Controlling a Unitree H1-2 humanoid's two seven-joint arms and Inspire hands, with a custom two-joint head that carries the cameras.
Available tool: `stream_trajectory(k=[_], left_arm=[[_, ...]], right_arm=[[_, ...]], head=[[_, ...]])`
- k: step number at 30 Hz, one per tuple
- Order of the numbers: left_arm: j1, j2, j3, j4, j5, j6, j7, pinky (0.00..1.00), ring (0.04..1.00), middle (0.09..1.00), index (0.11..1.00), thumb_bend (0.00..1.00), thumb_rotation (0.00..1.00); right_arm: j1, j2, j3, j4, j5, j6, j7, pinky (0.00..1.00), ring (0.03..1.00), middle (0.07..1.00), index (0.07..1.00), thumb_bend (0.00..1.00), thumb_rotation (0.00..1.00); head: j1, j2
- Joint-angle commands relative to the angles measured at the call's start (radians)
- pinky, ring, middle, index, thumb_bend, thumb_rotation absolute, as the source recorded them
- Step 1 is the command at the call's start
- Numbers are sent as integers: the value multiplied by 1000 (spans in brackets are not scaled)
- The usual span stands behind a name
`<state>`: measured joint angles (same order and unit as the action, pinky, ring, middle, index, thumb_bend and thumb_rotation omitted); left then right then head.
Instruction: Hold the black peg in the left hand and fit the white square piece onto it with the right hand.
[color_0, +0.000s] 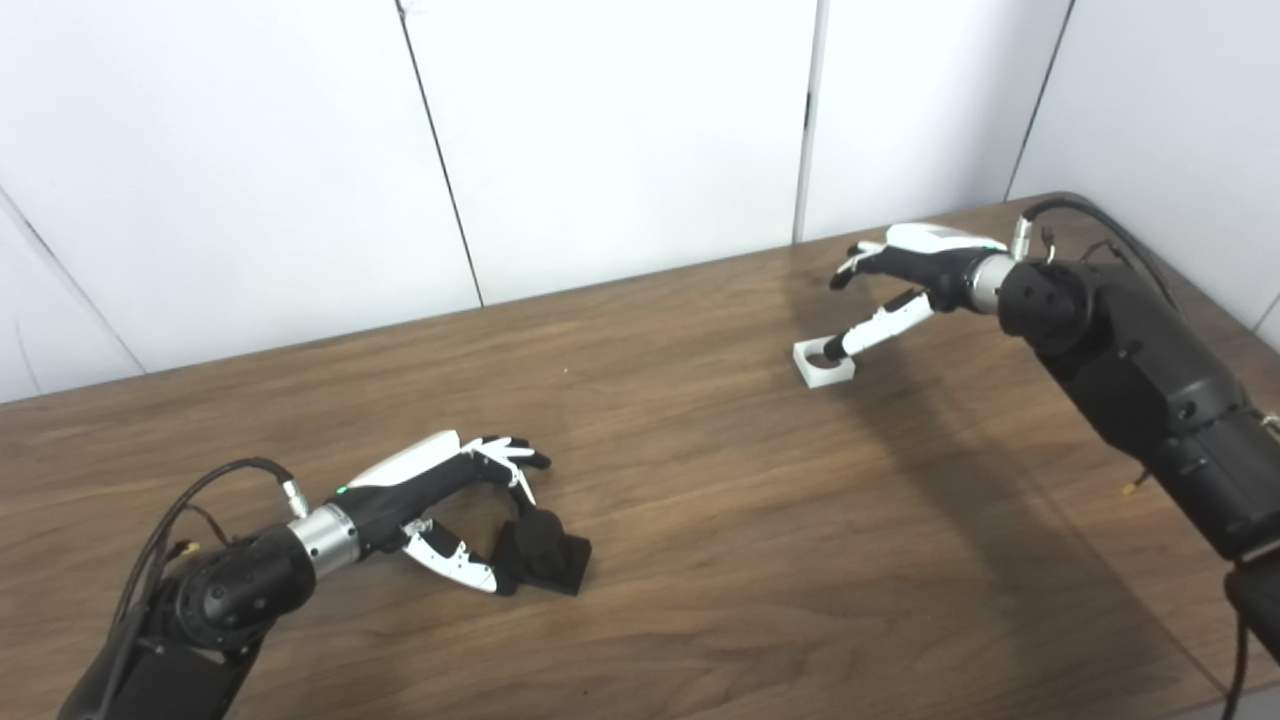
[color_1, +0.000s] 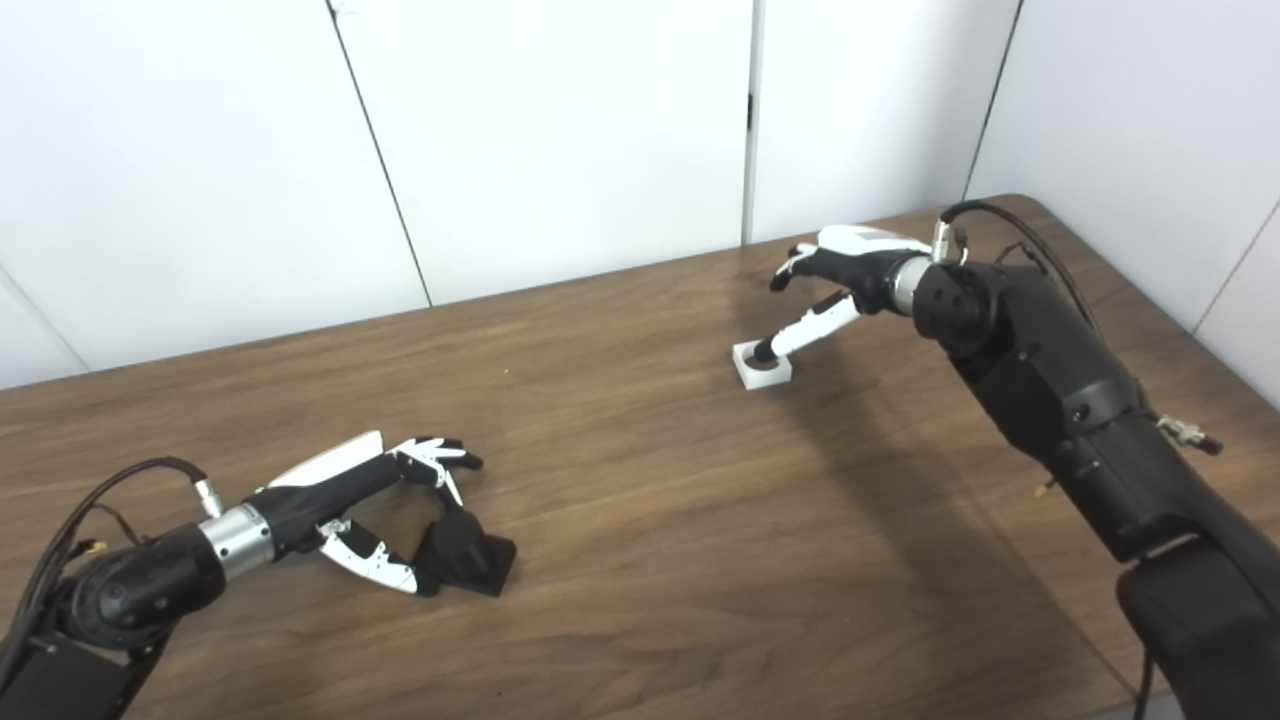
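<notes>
I read the left hand (color_0: 455, 500) as closed on the black peg (color_0: 545, 552) on the table (color_0: 700, 520), while my right hand (color_0: 905, 275), fingers apart, reaches its thumb into the white square piece (color_0: 825, 362), well apart across the table.

Two side-by-side head cameras look down from mid-distance at the same wooden table (color_0: 700, 480) and white wall (color_1: 560, 130).
</notes>
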<state>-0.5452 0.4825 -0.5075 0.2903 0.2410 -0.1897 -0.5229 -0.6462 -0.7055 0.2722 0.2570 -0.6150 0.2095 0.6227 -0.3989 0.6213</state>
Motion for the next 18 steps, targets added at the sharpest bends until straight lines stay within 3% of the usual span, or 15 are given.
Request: stream_trajectory(k=[1, 12, 18], left_arm=[[61, 21, -46, 23, 25, 42, -107, 993, 986, 918, 489, 520, 54], [52, 5, -49, 69, 31, 3, -93, 994, 981, 915, 489, 520, 57], [53, 9, -43, 62, 30, 19, -97, 994, 990, 917, 489, 520, 60]], right_arm=[[-60, -24, -4, -17, 8, -16, 2, 1000, 1000, 1000, 839, 1000, 609], [-20, 0, 23, 10, 27, -29, -13, 1000, 1000, 1000, 843, 1000, 571], [-7, 17, 39, 28, 16, -44, -38, 1000, 1000, 1000, 847, 992, 510]], head=[[3, -5], [31, -4], [33, 1]])
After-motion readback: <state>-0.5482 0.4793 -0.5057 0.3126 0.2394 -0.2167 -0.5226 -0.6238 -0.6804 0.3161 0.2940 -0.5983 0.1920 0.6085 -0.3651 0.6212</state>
